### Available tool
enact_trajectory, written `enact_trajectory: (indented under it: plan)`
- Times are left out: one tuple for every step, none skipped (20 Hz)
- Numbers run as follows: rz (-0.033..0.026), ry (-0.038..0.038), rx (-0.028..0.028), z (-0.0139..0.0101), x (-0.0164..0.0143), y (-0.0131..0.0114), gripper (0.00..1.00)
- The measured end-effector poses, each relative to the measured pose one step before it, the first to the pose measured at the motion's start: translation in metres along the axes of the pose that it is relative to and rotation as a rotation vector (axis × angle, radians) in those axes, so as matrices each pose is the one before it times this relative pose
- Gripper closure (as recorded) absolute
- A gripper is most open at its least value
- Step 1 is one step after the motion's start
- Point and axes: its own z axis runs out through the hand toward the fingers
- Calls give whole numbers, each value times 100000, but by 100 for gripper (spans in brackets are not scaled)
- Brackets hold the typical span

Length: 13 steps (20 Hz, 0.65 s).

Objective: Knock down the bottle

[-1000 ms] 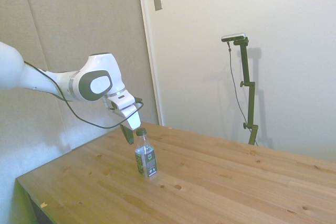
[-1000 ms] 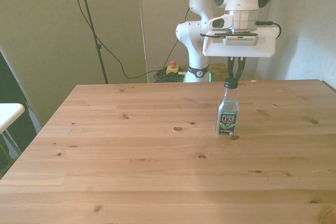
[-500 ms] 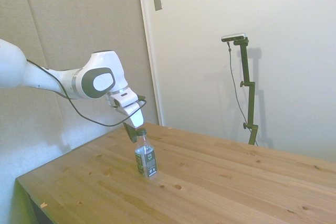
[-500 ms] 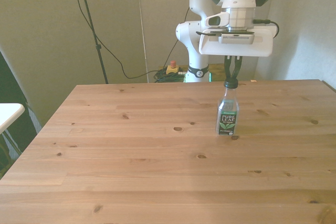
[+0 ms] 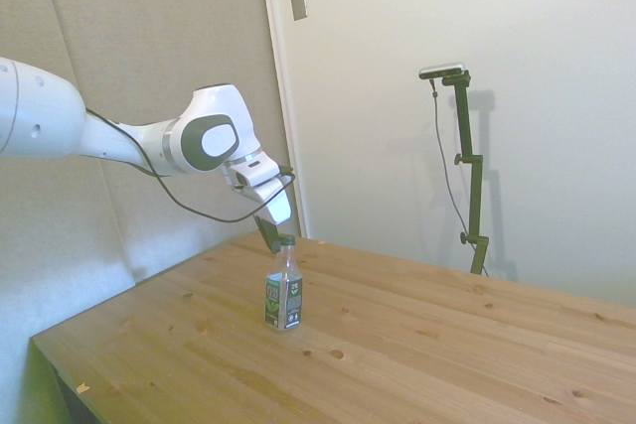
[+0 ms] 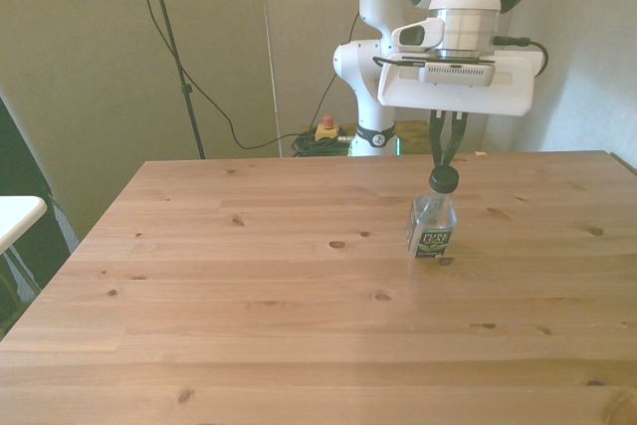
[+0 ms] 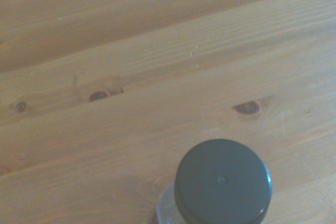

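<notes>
The bottle (image 6: 433, 231), clear plastic with a dark green cap and a green-and-white label, stands on the wooden table (image 6: 249, 286) toward the front view's right. It leans with its cap tipped toward the front camera, base still on the wood. My gripper (image 6: 445, 156) is shut, its tips right behind and just above the cap, touching or nearly touching it. In the side view the gripper (image 5: 270, 236) sits at the bottle's (image 5: 283, 290) cap, on the arm's side. The wrist view shows the cap (image 7: 223, 182) from above, over bare planks.
A white object (image 6: 15, 216) pokes in past the table's edge at the front view's left. Cables and a small red-topped device (image 6: 325, 129) lie on a raised surface behind the table. The table's right edge (image 6: 622, 161) is well away from the bottle.
The arm has reached farther out over the table. The gripper tips pushed the cap, and the bottle went from upright to leaning away from the arm.
</notes>
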Motion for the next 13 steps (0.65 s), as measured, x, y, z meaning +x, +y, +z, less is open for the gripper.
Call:
enact_trajectory:
  plan:
    - [427,185,-227,529,224,-755,100]
    - [279,234,-334,622,224,-699,100]
    - [97,-17,105,605,208,-656,100]
    - [21,325,696,545,226,-624,100]
    - [95,719,1465,426,195,-571,100]
    - [135,722,1882,272,196,-488,100]
    - [199,639,1508,228,188,-325,100]
    - [191,816,1425,164,228,-260,100]
    - [325,1092,1643,74,300,-174,100]
    - [343,891,1619,74,343,-121,100]
    - [210,1005,1417,64,327,-79,100]
    - [123,912,1017,106,281,-67,100]
    - [183,384,608,208,188,-119,100]
